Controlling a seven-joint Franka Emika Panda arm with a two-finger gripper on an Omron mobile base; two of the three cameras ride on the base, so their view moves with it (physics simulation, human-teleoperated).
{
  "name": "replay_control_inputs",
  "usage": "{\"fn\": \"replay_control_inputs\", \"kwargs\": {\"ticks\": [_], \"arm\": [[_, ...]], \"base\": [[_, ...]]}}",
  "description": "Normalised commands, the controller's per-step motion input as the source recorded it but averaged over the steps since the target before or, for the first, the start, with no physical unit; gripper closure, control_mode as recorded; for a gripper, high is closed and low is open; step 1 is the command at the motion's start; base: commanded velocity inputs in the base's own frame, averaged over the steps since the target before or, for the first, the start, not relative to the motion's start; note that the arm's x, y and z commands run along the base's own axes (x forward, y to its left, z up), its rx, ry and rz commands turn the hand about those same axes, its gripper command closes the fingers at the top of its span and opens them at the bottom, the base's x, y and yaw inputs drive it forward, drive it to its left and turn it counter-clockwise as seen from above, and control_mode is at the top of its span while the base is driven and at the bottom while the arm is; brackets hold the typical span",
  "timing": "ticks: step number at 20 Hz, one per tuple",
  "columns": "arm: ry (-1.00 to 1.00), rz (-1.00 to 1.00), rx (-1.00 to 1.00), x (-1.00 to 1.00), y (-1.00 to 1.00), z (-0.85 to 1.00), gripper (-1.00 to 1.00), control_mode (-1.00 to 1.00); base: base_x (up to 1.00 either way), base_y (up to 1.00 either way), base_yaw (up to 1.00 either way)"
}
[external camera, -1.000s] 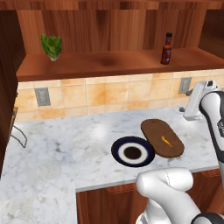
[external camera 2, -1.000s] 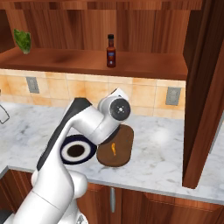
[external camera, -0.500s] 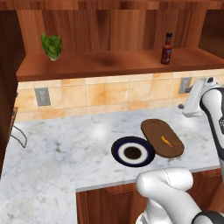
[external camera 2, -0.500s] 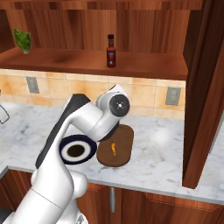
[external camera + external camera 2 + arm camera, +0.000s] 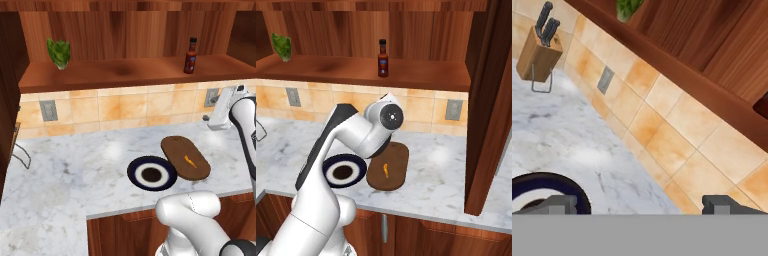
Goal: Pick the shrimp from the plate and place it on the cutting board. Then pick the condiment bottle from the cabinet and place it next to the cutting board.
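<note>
a white marble counter [image 5: 75,175] runs under a tan tile backsplash [image 5: 120,107] and the dark wood cabinet [image 5: 125,72]. the shrimp [image 5: 190,161] lies on the cutting board [image 5: 175,150], long axis running 11 to 5, at 2 o'clock from the plate [image 5: 136,170]. the condiment bottle [image 5: 383,58] stands upright on the shelf. the hand view adds a knife block [image 5: 539,55]; the gripper [image 5: 639,204] is spread wide, holding nothing.

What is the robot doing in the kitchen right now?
The shrimp already lies on the cutting board, beside the empty plate. The robot's gripper is open and holds nothing, raised over the counter and facing the tiled wall. The condiment bottle waits upright on the cabinet shelf, not yet picked up.
</note>
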Motion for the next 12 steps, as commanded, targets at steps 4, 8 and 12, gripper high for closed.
{"fn": "replay_control_inputs", "kwargs": {"ticks": [4, 8, 12], "arm": [[0.0, 0.0, 0.07, 0.0, 0.08, 0.0, -1.0, -1.0], [0.0, 0.0, 0.08, 0.0, 0.1, 0.0, -1.0, -1.0], [0.0, 0.0, 0.09, 0.0, 0.09, 0.01, -1.0, -1.0]], "base": [[0.0, 0.0, 0.0], [0.0, 0.0, 0.0], [0.0, 0.0, 0.0]]}}
